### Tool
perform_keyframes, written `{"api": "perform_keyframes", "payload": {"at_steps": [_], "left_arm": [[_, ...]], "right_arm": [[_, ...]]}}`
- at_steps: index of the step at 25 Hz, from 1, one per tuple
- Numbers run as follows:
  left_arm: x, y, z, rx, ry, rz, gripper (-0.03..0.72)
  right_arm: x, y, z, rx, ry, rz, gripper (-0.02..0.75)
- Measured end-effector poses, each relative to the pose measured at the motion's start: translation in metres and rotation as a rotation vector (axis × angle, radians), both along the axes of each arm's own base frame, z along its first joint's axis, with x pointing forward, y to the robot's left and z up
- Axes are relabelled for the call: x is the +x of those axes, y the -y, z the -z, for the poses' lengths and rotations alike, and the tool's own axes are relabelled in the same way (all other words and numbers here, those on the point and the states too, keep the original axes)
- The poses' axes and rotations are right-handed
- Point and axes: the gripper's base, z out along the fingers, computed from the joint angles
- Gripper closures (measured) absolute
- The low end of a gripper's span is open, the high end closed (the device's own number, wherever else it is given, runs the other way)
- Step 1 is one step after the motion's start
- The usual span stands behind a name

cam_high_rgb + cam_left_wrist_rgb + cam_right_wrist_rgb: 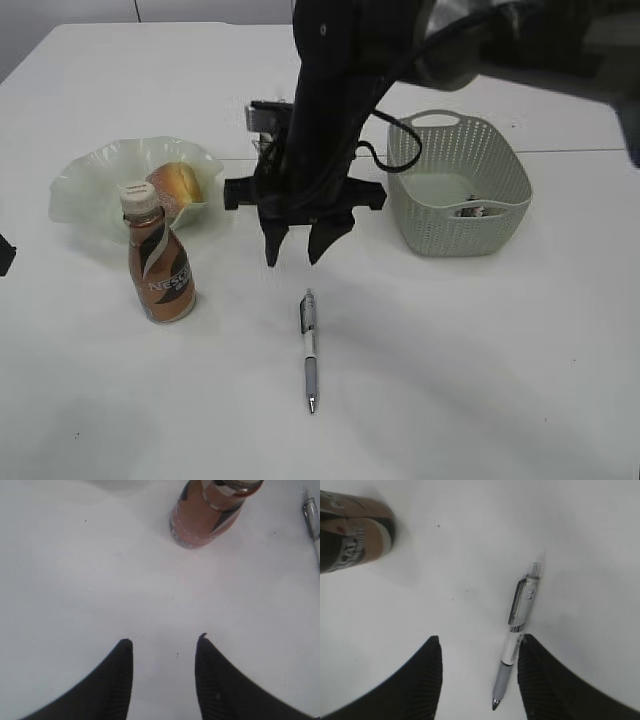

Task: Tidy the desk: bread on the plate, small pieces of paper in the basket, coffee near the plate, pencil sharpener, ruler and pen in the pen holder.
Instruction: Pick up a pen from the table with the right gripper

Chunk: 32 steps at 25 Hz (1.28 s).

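A white and grey pen (pixel 310 350) lies on the white table in front of my right gripper (pixel 297 250). In the right wrist view the pen (pixel 517 640) lies between the open jaws (pixel 480 637), close to the right finger, and the jaws hold nothing. The coffee bottle (pixel 160 265) stands upright just in front of the green wavy plate (pixel 90 195), which holds the bread (pixel 178 185). My left gripper (pixel 165 640) is open and empty over bare table, with the bottle (pixel 205 515) ahead of it. The ruler and pencil sharpener are out of view.
A pale green basket (pixel 495 215) stands at the right with a small piece of paper (pixel 470 210) inside. A dark object (pixel 268 115) shows behind the right arm, mostly hidden. A dark piece (pixel 4 255) sits at the left edge.
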Motion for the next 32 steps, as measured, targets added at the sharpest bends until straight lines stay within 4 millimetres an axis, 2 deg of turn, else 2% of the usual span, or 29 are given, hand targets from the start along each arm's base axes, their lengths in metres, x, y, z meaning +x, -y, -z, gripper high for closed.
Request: {"api": "perform_keyframes", "payload": {"at_steps": [3,10,17,32], "left_arm": [[0.000,0.000,0.000,-0.002,0.002,-0.001,0.381],[0.000,0.000,0.000,-0.002,0.002,-0.001,0.381],[0.000,0.000,0.000,-0.002,0.002,-0.001,0.381],[0.000,0.000,0.000,-0.003,0.003,-0.001,0.381]], "right_arm": [[0.003,-0.002,0.023,-0.026,-0.047,0.019,0.375],[0.007,-0.001,0.042,-0.074,-0.067,0.041,0.375],[0.009,-0.001,0.071,-0.116,-0.106,0.044,0.375],[0.010,-0.002,0.095,-0.141,-0.145,0.051,0.375]]}}
